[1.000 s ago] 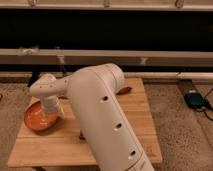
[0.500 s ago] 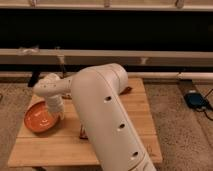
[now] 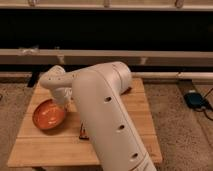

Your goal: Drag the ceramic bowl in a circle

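The ceramic bowl [image 3: 48,115], a wide, shallow orange-red dish, sits on the left part of the wooden table [image 3: 45,147]. My big white arm reaches over the table from the front right and bends down to the bowl. The gripper [image 3: 63,103] is at the bowl's right rim, mostly hidden behind the white wrist. I cannot tell if it touches the rim.
A small dark item [image 3: 83,133] lies on the table just beside the arm, right of the bowl. A blue object [image 3: 195,99] lies on the floor to the right. A dark wall with a pale rail [image 3: 165,56] runs behind the table.
The bowl and the gripper have shifted a little to the right on the table. The arm has swung the same way.
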You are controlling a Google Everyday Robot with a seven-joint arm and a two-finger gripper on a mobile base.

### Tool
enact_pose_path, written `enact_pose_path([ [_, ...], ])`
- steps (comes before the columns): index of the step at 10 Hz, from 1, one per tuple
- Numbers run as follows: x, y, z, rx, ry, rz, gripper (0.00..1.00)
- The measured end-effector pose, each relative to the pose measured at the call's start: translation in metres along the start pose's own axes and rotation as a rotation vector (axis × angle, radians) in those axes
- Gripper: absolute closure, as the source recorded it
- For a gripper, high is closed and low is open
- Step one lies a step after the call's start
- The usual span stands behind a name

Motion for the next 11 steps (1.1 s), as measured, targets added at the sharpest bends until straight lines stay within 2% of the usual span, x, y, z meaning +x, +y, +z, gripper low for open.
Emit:
enact_pose_path([
  [2,-0.007,-0.02,-0.001,0.055,-0.001,0.012,1.0],
  [4,0.006,-0.052,-0.002,0.103,0.004,0.018,1.0],
  [6,0.03,-0.08,-0.005,0.132,0.011,0.008,1.0],
  [9,0.074,-0.111,-0.018,0.153,0.019,-0.008,1.0],
  [10,0.092,-0.113,-0.025,0.154,0.023,-0.018,1.0],
  [11,0.112,-0.105,-0.032,0.15,0.024,-0.042,1.0],
])
